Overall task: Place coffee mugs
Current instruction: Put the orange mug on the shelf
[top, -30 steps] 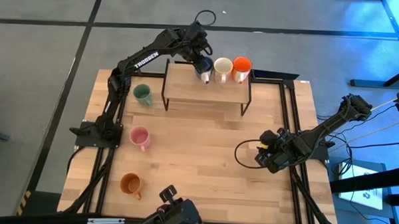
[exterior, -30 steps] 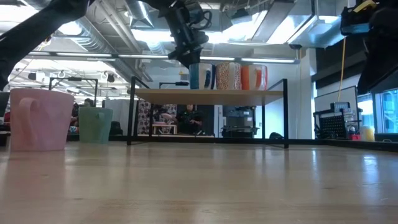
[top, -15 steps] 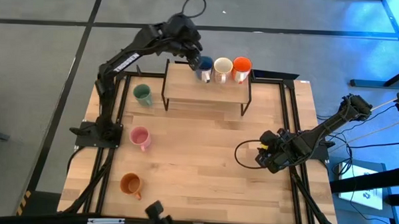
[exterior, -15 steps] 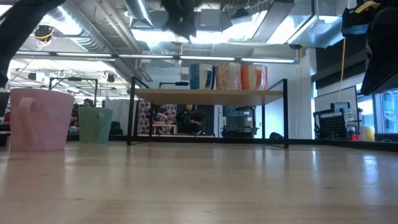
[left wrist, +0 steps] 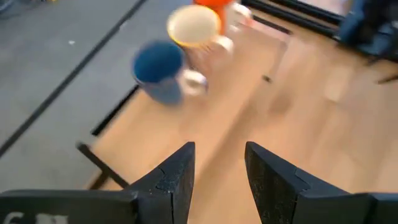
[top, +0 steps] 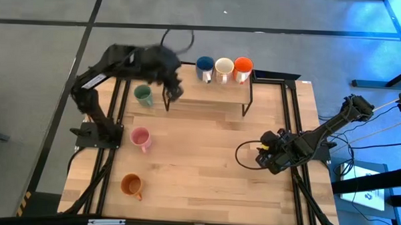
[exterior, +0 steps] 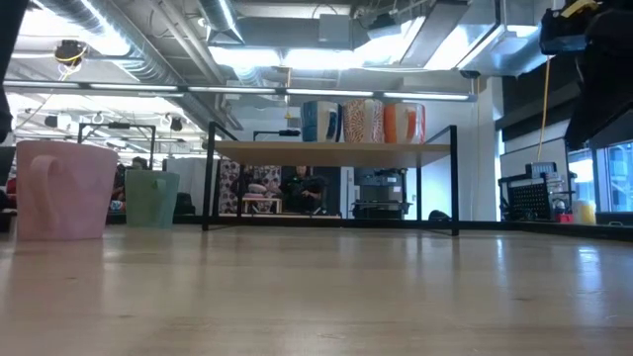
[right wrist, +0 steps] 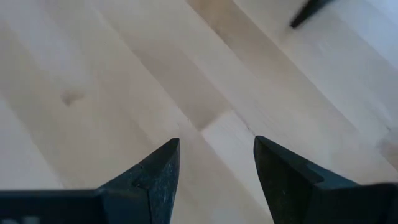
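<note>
— Blue mug (top: 204,64), white mug (top: 223,66) and bright orange-red mug (top: 243,66) lined up along the far edge of the shelf (top: 208,93), touching or nearly so. Green mug (top: 143,94) near the table's (top: 205,173) far left corner, just beside the shelf's left end. Pink mug (top: 141,138) along the left edge, darker orange-brown mug (top: 131,185) toward the near left corner.

— And the grippers?

— Left gripper (top: 175,89) over the shelf's left end, near the green mug, fingers apart with a modest gap, nothing held. Right gripper (top: 264,155) parked low near the table's right edge, fingers parted too, empty, bare wood beneath.

— Step in hand?

— Probably reaching for the pink mug. Best to widen the fingers first, come down clear of the shelf's black leg, straddle one wall of the cup away from the handle, then close firmly before lifting. Worth keeping space beside the blue mug for setting down.
</note>
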